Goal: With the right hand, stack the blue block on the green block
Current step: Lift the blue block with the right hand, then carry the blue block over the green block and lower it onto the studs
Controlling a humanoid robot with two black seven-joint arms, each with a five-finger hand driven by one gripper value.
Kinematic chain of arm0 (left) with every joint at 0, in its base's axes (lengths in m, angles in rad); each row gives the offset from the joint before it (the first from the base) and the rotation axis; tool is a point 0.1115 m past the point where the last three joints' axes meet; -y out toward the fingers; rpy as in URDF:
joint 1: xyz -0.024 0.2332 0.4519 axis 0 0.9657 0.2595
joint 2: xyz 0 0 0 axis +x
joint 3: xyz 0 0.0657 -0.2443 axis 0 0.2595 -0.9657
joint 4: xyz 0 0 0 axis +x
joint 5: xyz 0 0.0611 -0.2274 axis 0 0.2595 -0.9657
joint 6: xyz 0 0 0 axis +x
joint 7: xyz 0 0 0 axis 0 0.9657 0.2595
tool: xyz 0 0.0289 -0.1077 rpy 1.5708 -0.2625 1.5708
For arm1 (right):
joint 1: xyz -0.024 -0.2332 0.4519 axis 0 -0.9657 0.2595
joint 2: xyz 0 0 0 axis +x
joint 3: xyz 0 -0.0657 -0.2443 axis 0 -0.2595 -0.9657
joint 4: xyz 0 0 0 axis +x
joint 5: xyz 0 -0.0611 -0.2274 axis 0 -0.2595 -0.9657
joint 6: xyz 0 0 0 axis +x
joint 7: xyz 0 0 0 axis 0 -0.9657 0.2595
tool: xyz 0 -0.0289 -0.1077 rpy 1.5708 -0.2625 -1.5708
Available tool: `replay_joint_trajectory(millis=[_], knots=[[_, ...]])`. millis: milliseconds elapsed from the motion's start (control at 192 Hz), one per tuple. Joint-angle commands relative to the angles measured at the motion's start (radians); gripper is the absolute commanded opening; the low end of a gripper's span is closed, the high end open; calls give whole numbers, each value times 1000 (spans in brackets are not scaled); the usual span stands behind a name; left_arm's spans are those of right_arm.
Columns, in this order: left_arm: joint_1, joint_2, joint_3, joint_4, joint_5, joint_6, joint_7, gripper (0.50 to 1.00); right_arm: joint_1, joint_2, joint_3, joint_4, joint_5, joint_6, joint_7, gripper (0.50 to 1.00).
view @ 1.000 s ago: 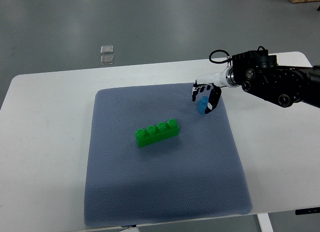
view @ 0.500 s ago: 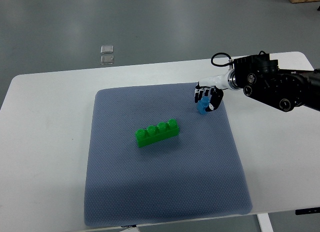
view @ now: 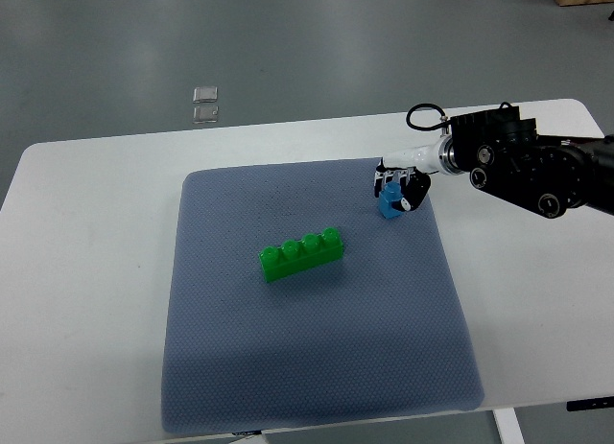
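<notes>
A long green block (view: 301, 254) with several studs lies near the middle of the blue-grey mat (view: 307, 367). A small blue block (view: 389, 203) is at the mat's upper right. My right hand (view: 396, 187) reaches in from the right edge and its black fingers are curled around the blue block from above. The block's right side is partly hidden by the fingers. The left arm does not show.
The mat lies on a white table (view: 86, 271). My right forearm (view: 528, 161), black with a looped cable, crosses the table's upper right. Two small clear items (view: 205, 102) lie on the grey floor beyond the table's far edge.
My right hand has shifted slightly, closing tighter over the blue block, which moved with it. The green block stayed put.
</notes>
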Motion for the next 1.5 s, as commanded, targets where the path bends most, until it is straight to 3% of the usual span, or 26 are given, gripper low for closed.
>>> replay_joint_trajectory(millis=[0,177,459,662,849,1094,1495], knots=[[0,0,0,0,0,0,0,1000,4,-5,0,3,1,1,0,547],[0,0,-2,0,0,0,0,1000,72,-37,2,43,16,15,0,547],[0,0,-2,0,0,0,0,1000,268,-127,-24,222,128,99,-20,547],[0,0,0,0,0,0,0,1000,406,-127,-103,324,377,111,-104,549],[0,0,0,0,0,0,0,1000,478,-44,-169,353,504,90,-150,547],[0,0,-2,0,0,0,1,1000,468,86,-241,353,518,-36,-208,545],[0,0,-3,3,0,0,0,1000,460,77,-258,410,648,-90,-313,547]])
